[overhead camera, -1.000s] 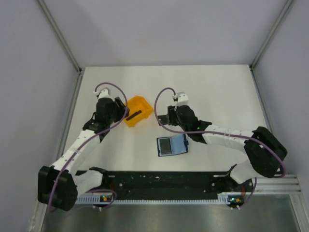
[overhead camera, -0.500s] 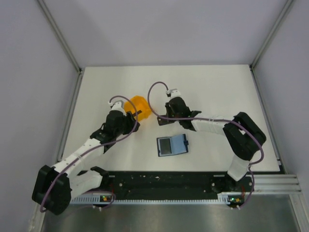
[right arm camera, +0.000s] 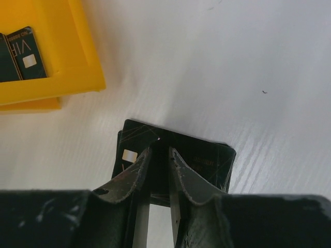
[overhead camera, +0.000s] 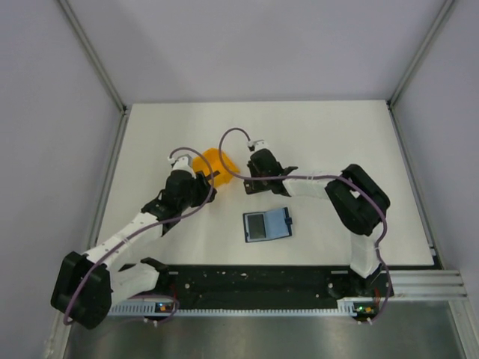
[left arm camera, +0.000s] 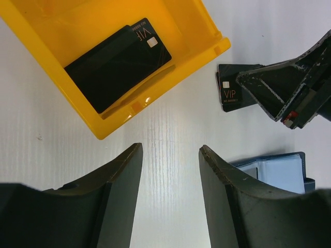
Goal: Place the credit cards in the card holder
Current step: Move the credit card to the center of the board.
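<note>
Two black credit cards lie in the orange bin point(left arm camera: 46, 46); they also show in the right wrist view point(right arm camera: 18, 54). My right gripper point(right arm camera: 160, 147) is shut just over the other black cards point(right arm camera: 207, 160), which lie on the table just right of the bin point(overhead camera: 213, 163); these cards also show in the left wrist view point(left arm camera: 230, 93). The navy card holder point(overhead camera: 266, 224) lies open on the table nearer the arms, light blue inside, and its corner shows in the left wrist view point(left arm camera: 274, 168). My left gripper point(left arm camera: 170, 150) is open and empty over bare table, just near of the bin.
The white table point(overhead camera: 337, 142) is bounded by grey walls at the back and sides. The black rail of the arm bases point(overhead camera: 254, 280) runs along the near edge.
My left gripper has drawn back from the bin's left side to its near side. My right wrist has shifted a little left toward the bin, and its gripper has closed just over the cards there. The bin turned slightly.
</note>
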Controlling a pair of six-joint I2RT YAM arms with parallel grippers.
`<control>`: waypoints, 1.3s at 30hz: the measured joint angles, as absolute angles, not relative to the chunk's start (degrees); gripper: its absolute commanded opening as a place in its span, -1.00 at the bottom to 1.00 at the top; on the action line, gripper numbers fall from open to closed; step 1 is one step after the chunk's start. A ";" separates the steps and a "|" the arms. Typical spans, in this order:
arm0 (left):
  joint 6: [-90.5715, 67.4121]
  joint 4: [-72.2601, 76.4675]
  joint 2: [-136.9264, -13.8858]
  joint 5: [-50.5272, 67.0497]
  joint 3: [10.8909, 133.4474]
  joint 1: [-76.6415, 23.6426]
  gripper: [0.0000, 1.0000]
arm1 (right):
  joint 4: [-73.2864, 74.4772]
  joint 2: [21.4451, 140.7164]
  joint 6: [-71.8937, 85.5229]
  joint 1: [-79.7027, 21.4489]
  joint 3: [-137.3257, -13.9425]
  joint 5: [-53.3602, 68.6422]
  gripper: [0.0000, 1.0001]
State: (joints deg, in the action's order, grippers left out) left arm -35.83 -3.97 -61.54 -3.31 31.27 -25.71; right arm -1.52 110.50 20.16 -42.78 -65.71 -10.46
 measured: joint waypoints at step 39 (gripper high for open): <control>-33.23 3.09 -70.54 3.20 31.38 -27.57 -0.89 | 4.12 96.55 23.68 -38.28 -57.28 -20.47 -1.00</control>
State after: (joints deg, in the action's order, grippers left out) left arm -33.23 3.09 -70.54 3.20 31.38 -27.57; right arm 4.12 96.55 23.68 -38.28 -57.28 -20.47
